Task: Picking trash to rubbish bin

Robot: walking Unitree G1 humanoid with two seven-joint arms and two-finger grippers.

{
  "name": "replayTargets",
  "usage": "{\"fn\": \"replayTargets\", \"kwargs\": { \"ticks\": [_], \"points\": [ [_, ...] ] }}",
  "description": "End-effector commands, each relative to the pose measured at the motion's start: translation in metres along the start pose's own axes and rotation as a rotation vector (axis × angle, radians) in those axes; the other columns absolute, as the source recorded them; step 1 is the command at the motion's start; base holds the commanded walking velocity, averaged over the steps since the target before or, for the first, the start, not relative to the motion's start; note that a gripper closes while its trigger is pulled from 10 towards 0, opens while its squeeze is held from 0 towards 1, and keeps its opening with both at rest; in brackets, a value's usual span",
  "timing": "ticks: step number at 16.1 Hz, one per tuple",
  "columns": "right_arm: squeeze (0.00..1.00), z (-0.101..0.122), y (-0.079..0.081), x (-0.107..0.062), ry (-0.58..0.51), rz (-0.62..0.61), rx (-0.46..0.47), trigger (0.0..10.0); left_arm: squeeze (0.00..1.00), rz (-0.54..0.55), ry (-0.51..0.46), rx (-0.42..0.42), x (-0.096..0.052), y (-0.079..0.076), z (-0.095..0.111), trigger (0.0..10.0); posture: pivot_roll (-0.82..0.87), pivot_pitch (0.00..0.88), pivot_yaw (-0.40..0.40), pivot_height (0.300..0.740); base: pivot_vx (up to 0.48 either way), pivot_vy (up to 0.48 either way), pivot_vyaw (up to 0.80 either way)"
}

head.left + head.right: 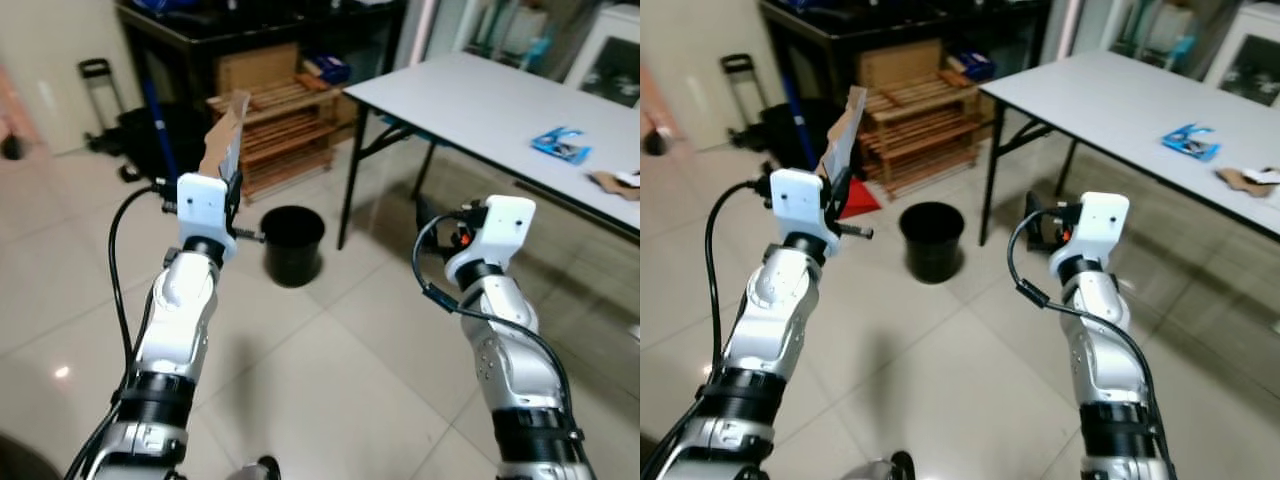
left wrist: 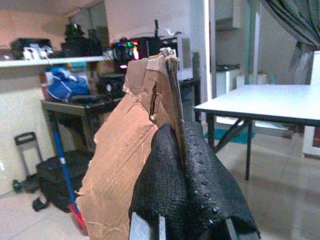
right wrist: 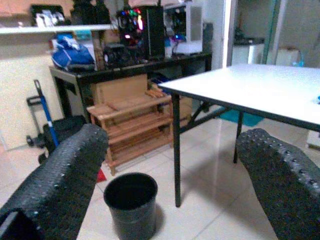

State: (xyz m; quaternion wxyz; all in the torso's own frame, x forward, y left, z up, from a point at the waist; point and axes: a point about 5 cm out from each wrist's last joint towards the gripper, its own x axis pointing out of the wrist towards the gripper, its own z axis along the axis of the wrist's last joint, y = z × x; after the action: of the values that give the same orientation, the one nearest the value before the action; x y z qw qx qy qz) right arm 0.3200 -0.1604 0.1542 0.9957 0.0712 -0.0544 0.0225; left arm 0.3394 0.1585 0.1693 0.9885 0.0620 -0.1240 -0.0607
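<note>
Cardboard [image 2: 131, 150] pinched upright in left hand [image 2: 186, 172]; right hand [image 3: 165, 165] open, empty. Bin [image 1: 292, 243] ahead by table [image 1: 480, 105]: close in, centre above rim, then release.

Home workroom: tiled floor [image 1: 330, 370], folding table [image 1: 480, 100], wooden rack [image 1: 285, 130], cluttered equipment bench [image 3: 100, 67].

A white table [image 1: 480, 105] stands to my right with a blue packet [image 1: 560, 146] on it; wooden racks [image 1: 285, 130] sit far ahead.
</note>
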Motion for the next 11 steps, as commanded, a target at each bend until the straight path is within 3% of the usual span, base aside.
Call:
{"fn": "replayTargets", "kwargs": {
  "ticks": [1, 11],
  "points": [
    [0.00, 0.0049, -0.0036, 0.0013, -0.022, -0.014, -0.001, 10.0, 0.00, -0.003, -0.014, 0.002, 0.0033, 0.0001, 0.0043, 10.0, -0.02, 0.025, -0.015, 0.740, 0.000, 0.000, 0.00],
    [0.00, 0.0045, -0.0033, 0.0018, -0.018, -0.016, 0.002, 10.0, 0.00, 0.000, -0.009, 0.003, 0.0021, 0.0020, 0.0040, 10.0, -0.03, 0.046, -0.011, 0.740, 0.000, 0.000, 0.00]
  ]
}}
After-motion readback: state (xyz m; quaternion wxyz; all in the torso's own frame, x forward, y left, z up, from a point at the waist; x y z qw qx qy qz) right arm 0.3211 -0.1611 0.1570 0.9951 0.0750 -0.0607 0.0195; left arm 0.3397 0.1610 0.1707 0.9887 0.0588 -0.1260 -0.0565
